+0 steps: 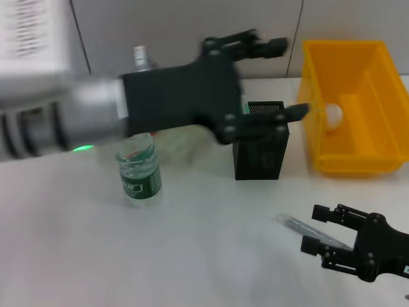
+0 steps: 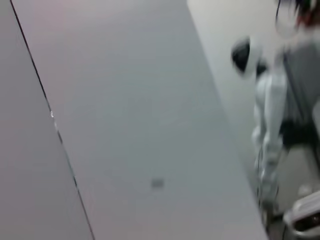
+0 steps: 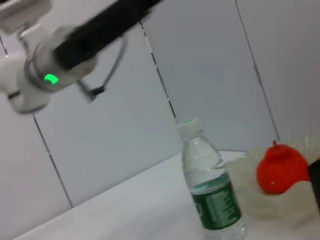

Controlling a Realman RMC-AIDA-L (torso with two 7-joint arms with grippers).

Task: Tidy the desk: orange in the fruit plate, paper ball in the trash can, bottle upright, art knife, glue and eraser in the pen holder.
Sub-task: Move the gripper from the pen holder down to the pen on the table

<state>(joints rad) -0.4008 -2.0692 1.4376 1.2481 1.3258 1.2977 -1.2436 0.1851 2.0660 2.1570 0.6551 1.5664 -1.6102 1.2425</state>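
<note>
1. My left arm reaches in from the left, raised above the desk (image 1: 77,256), and its green status light glows near the wrist.
2. The bottle (image 1: 138,173) stands upright on the desk below that arm, green label round its middle. My right wrist camera shows it (image 3: 210,192) standing with its white cap on.
3. Next to the bottle in that wrist view, the orange (image 3: 281,168) sits on the pale fruit plate (image 3: 260,207). From my head the plate is hidden behind my left arm.
4. My left gripper (image 1: 281,77) is held high over the black mesh pen holder (image 1: 261,144). Its fingers are spread wide, one up near the wall and one out toward the yellow bin, with nothing between them.
5. The pen holder stands upright between the bottle and the yellow trash can (image 1: 358,105).
6. The paper ball (image 1: 331,116) lies inside the trash can, against its near-left wall.
7. My right gripper (image 1: 318,231) hovers low at the front right, fingers parted. A grey, slim item (image 1: 300,227) lies on the desk just beside its fingertips; I cannot tell what it is.
</note>
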